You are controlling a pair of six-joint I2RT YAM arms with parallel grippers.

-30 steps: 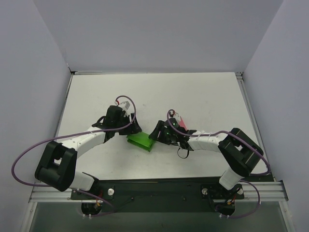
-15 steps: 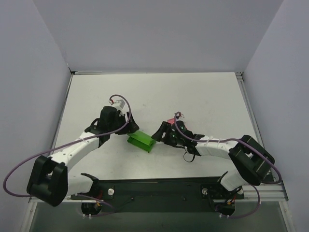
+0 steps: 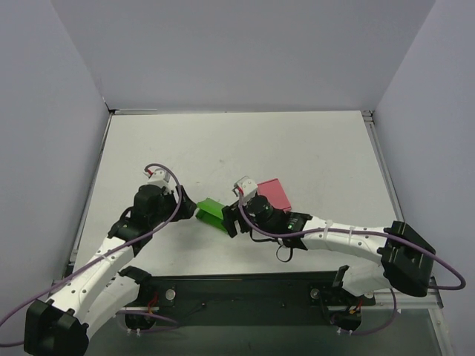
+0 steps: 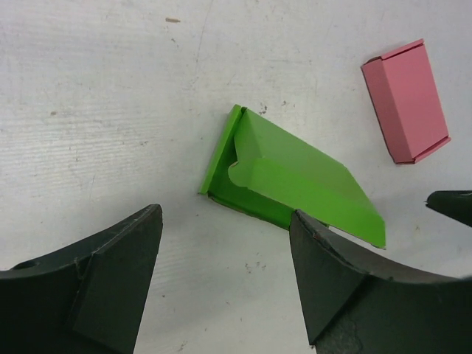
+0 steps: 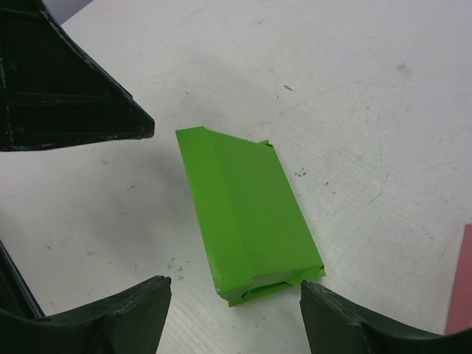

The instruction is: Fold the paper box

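Left gripper (image 3: 187, 211): jaws wide, nothing between them. It sits on the far side of the paper box (image 3: 211, 213) from the pink box (image 3: 271, 194). In its wrist view the left gripper (image 4: 225, 214) straddles the box's near edge with no contact that I can see.

Right gripper (image 3: 230, 216): jaws also wide and empty, just beside the pink box, on the side facing the left arm. Its wrist view puts the paper box (image 5: 247, 214) right under the open fingers (image 5: 140, 310).

The paper box lies on the table (image 3: 223, 141) just beside the pink box, between the two grippers and held by neither. It looks part-folded. One panel with a rounded tab sits over the body (image 4: 295, 184), and the end nearest the right wrist camera gapes with small tabs showing. I can't tell whether any tab is seated.

My read on the risks:
- The card is thin, so closing across the body would likely crush a wall instead of folding a crease.
- The table looks slick, so a one-sided push probably slides the box toward the pink box (image 4: 407, 102) rather than bending a flap. One gripper needs to brace it.
- The two sets of fingers are close together over a small part. The left finger already shows in the right wrist view, so there's a collision risk if both close in.
- A tab could miss its slot and buckle.
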